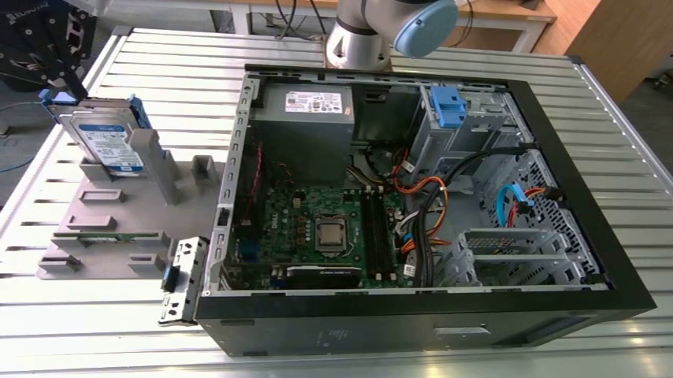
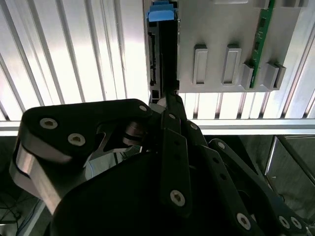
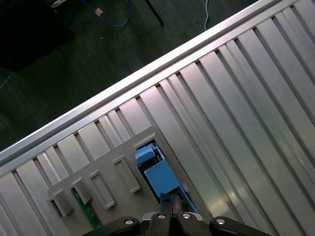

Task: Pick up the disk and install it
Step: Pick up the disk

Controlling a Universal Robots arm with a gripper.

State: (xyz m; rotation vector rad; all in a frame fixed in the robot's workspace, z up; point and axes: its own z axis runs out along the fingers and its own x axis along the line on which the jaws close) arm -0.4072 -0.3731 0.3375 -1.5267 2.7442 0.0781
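The disk (image 3: 160, 178) stands in a grey holder (image 3: 110, 162) on the ribbed table (image 3: 236, 113), with the gripper (image 3: 171, 200) right at it.

In the exterior view the gripper (image 1: 63, 90) is cropped by the pic's edge on the exterior view's left, but we can make out where it meets the disk (image 1: 105, 146). The disk's lower part sits hidden in the grey holder (image 1: 137, 216) (label print too small to read). The arm (image 1: 358, 39) is cut off at the top edge. In the second wrist view the gripper's body blocks much of the scene, and the disk (image 2: 165, 54) has its far end cropped.
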